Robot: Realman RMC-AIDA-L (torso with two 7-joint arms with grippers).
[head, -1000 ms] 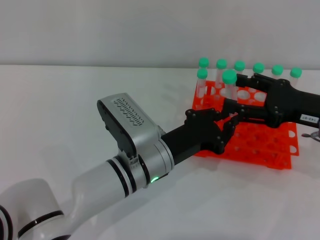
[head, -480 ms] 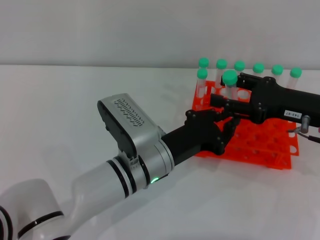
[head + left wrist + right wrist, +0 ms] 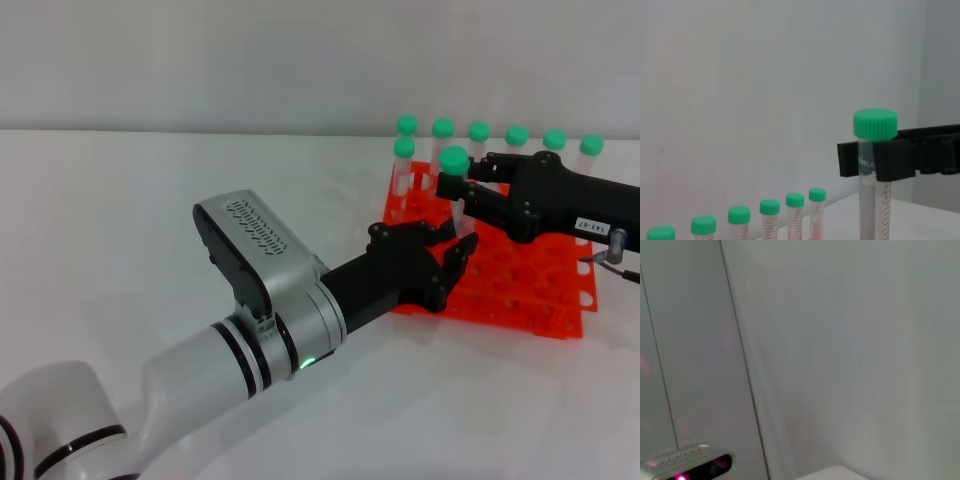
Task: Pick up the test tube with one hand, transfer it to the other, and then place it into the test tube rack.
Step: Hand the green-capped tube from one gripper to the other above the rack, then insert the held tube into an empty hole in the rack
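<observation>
While clamped low down by the left tool, the right tool still closing around it just under its green cap, test tube (image 3: 457,195) upright, cap up, tapered tip down, above the orange test tube rack (image 3: 520,285). Left tool (image 3: 440,255) below, fingers closed on the tube's lower end, reaching forward level.

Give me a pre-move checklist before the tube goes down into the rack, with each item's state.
1. Right hand grips the test tube just under its green cap: not yet; the left wrist view shows black fingers around it, not yet clamped.
2. Left hand has let go: not yet; its fingers are closed on the tube's lower end.
3. Tube upright: ok, near vertical in both views.
4. Tube tip clear of the orange rack: ok in the head view.
5. Free hole under the tip: cannot tell; the left hand covers that part of the rack.
6. Seven stored tubes standing at the back: ok.
</observation>
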